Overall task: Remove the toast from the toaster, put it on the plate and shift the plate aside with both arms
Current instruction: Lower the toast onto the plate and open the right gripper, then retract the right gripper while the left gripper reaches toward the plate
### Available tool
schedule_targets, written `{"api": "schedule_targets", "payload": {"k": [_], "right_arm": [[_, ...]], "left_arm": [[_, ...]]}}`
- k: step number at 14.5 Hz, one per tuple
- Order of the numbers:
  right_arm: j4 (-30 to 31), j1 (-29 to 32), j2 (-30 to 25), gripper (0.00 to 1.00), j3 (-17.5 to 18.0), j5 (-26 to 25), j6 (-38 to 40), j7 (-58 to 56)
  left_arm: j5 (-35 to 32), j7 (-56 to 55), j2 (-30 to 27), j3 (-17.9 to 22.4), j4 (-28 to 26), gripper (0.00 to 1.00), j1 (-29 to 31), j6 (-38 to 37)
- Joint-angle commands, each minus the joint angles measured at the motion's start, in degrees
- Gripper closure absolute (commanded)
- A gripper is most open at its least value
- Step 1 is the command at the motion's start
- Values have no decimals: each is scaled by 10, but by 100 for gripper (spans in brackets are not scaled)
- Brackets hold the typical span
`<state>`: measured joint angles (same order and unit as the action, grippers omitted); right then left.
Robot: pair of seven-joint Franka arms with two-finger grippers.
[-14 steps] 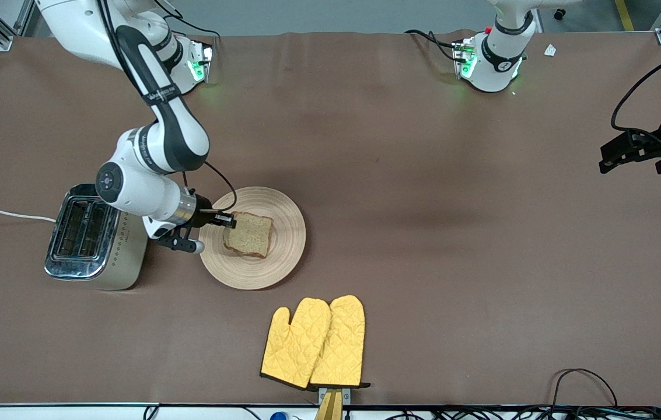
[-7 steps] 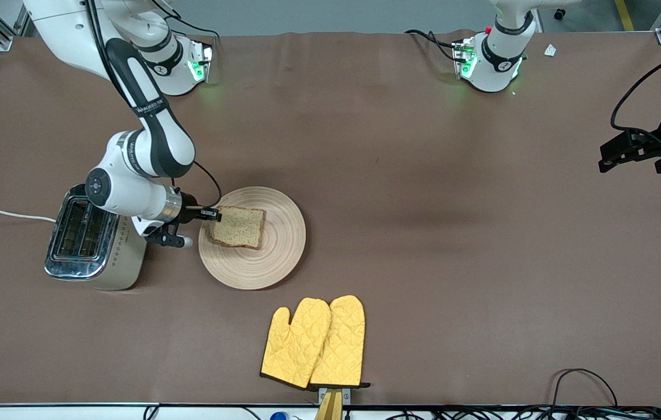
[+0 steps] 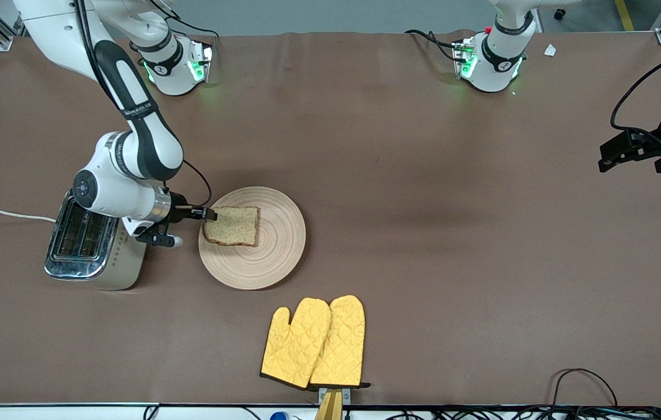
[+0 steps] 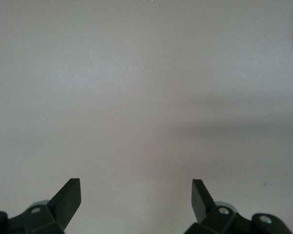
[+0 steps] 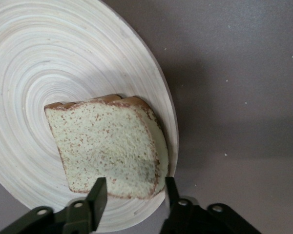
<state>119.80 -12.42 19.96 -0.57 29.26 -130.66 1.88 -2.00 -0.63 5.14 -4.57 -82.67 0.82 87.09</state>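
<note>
- Brown cloth-covered tabletop carries all items shown.
- Round, flat, light wooden plate with concentric ring grain lies beside a shiny metal two-slot toaster, toward the right arm's end of the tabletop.
- Squarish slice of brown wholegrain toast with a darker crust lies flat on the plate, at the rim nearest the toaster.
- Right pincer sits at the toast's edge; in the right wrist view its fingers stand apart on either side of that edge, not pinching it.
- Left pincer hangs over the left arm's end of the tabletop, fingers spread wide and holding nothing; this arm waits.
- Pair of yellow quilted oven mitts lies nearer the front camera than the plate.
</note>
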Motion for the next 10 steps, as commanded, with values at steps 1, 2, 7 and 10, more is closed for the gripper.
{"api": "schedule_targets", "payload": {"k": [1, 2, 7, 10], "right_arm": [[15, 6, -45, 0, 0, 7, 19, -11], [11, 6, -55, 0, -7, 2, 27, -12], [-23, 6, -125, 0, -45, -141, 101, -9], [-98, 20, -143, 0, -56, -228, 200, -14]], "left_arm": [[-10, 1, -4, -2, -1, 0, 1, -6], [-10, 1, -4, -2, -1, 0, 1, -6], [1, -1, -3, -3, -1, 0, -2, -26], [54, 1, 17, -4, -2, 0, -6, -27]]}}
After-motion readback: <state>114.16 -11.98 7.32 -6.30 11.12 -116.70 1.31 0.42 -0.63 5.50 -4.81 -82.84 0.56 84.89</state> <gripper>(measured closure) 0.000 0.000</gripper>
